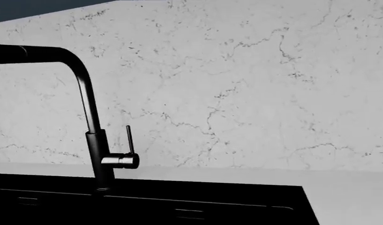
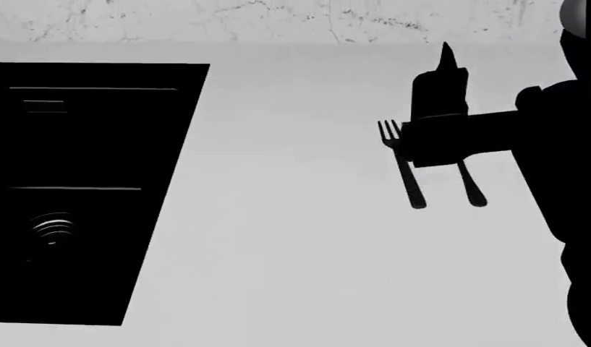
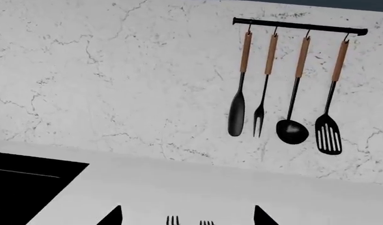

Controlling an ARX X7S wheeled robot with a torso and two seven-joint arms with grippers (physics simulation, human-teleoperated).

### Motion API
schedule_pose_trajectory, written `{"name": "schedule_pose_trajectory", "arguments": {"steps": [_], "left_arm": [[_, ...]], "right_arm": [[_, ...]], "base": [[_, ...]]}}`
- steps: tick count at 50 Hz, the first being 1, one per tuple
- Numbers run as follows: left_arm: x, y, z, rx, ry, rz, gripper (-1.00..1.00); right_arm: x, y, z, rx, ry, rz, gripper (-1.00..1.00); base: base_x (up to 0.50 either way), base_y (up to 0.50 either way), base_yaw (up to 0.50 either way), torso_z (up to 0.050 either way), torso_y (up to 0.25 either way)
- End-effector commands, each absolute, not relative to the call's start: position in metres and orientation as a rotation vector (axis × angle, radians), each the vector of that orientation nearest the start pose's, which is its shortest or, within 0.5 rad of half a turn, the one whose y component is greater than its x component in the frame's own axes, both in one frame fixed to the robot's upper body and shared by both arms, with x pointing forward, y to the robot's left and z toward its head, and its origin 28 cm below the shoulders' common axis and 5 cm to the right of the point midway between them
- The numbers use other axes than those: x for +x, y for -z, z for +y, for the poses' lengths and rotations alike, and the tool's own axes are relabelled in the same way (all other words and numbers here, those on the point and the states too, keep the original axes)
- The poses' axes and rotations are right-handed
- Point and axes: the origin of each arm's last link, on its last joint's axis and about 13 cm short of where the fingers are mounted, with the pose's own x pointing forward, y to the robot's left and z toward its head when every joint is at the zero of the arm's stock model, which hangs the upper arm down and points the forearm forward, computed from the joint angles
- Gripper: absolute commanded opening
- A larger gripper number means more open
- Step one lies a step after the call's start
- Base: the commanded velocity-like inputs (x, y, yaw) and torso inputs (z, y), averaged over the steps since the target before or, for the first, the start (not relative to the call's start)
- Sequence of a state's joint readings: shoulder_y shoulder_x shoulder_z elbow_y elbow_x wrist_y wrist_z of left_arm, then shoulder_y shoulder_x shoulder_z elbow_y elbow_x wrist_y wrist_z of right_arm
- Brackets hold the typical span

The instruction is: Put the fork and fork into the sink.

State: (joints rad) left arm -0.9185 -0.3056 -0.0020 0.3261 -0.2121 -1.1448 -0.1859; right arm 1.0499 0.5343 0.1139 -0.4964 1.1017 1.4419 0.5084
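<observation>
Two slim dark forks lie side by side on the pale counter, the left fork (image 2: 409, 184) and the right fork (image 2: 472, 189), their upper parts partly hidden under my right gripper (image 2: 445, 61). In the right wrist view that gripper (image 3: 186, 216) is open, its fingertips wide apart. The tines of both forks (image 3: 172, 220) (image 3: 206, 222) show between them on the counter. The glossy black sink (image 2: 170, 144) lies far to the left, with a ringed drain (image 2: 52, 230). The left wrist view shows the sink's back edge (image 1: 241, 201) and its black faucet (image 1: 91, 122). My left gripper is out of view.
A rail on the marble wall holds hanging utensils (image 3: 291, 84): a spatula, a meat fork, a ladle and a slotted turner. Pale counter (image 2: 295, 238) stretches between the sink and the forks. The sink's corner (image 3: 22, 183) shows in the right wrist view.
</observation>
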Motion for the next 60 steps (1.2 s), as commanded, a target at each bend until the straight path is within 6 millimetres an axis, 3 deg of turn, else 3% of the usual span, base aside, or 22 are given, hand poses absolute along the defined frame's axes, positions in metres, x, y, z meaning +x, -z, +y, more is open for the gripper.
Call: {"name": "schedule_pose_trajectory", "arguments": {"steps": [1,30,60], "left_arm": [[0.302,-0.2639,0.2703,0.108,-0.224,-0.1,1.0],[0.3008,-0.2626,0.2711,0.104,-0.225,-0.095,1.0],[0.3025,-0.2575,0.2713,0.107,-0.222,-0.08,1.0]], "right_arm": [[0.2458,-0.3046,-0.1624,-0.089,-0.095,-0.079,1.0],[0.2448,-0.302,-0.1615,-0.059,-0.089,-0.064,1.0],[0.2488,-0.2981,-0.1619,-0.039,-0.099,-0.056,1.0]], "base": [[0.49,-0.11,0.0,0.0,0.0],[0.23,-0.03,0.0,0.0,0.0],[0.06,0.0,0.0,0.0,0.0]]}}
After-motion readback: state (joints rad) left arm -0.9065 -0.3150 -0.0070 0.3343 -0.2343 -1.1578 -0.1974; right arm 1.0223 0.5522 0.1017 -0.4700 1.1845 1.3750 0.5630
